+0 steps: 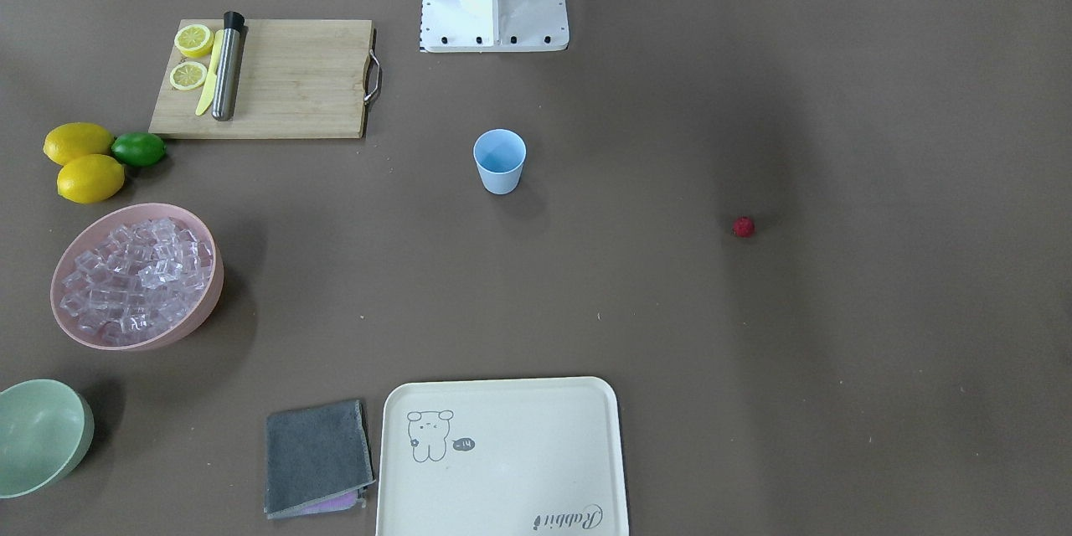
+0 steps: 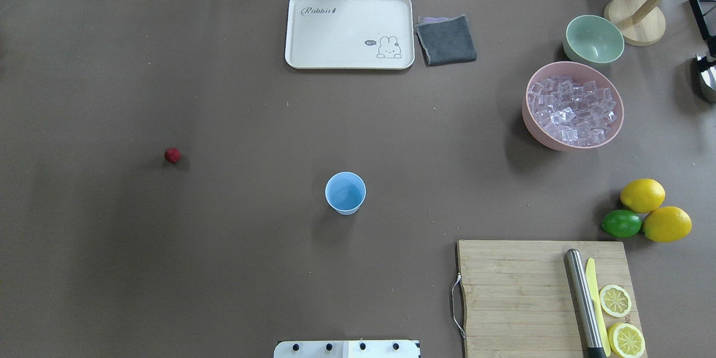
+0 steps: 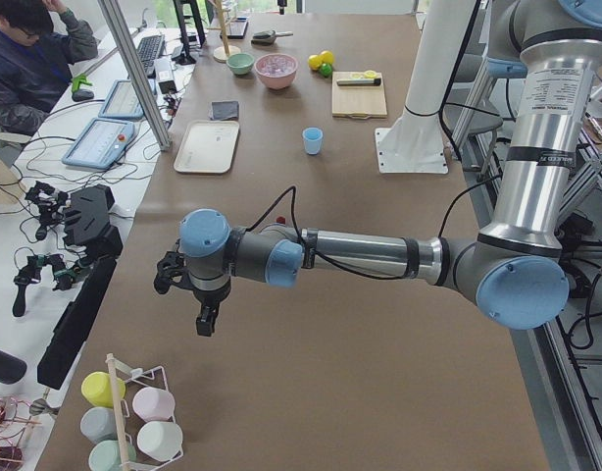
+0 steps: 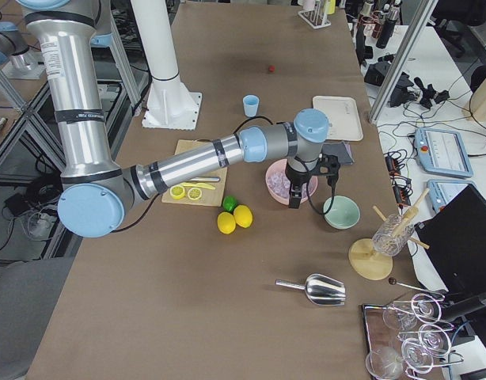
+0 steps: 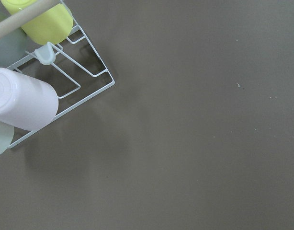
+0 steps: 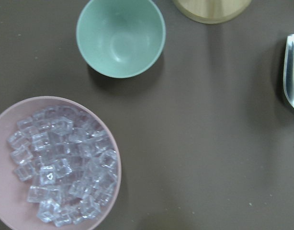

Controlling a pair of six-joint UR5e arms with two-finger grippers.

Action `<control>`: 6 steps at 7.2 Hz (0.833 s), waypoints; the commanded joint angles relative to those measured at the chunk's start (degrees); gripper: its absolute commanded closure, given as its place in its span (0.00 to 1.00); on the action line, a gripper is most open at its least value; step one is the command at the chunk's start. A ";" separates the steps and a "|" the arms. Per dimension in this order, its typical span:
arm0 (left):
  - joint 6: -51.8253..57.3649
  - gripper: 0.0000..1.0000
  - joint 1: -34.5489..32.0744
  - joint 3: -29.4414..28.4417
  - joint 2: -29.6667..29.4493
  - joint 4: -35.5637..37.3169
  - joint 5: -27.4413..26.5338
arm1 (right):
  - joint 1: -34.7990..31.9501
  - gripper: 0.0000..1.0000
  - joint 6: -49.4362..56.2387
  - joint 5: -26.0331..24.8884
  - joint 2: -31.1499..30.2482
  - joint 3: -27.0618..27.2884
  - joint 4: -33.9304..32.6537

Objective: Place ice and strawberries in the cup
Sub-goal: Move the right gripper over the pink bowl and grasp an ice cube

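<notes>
Cup centre; strawberry well left; ice in bowl, right.

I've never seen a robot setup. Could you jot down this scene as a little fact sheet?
Cup: light-blue, upright, empty, mid-table
Strawberry: lone red berry on bare table, robot's left side, apart from cup
Ice: clear cubes heaped in pink bowl, robot's right side
Left gripper: above the table near a cup rack; open or shut unclear
Right gripper: by the pink bowl; open or shut unclear
Progress: nothing in the cup yet
</notes>
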State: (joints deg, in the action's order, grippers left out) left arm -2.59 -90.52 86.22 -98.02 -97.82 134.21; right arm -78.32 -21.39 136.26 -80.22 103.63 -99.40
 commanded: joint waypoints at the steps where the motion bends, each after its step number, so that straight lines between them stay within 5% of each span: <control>1: 0.04 0.02 0.08 -0.44 -0.15 0.00 -0.09 | 7.36 0.01 -6.80 -0.91 2.18 -1.14 8.91; 3: 0.04 0.02 0.26 -0.53 -0.41 0.00 -0.09 | 12.47 0.02 -12.07 -1.79 2.97 -2.03 13.17; 6: 0.04 0.02 0.26 -0.70 -1.11 0.00 -0.17 | 21.07 0.25 -14.49 -4.40 3.23 -3.25 13.79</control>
State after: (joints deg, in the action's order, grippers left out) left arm -2.52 -90.27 85.64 -98.68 -97.82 134.07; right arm -61.26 -36.25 133.88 -77.23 101.64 -86.11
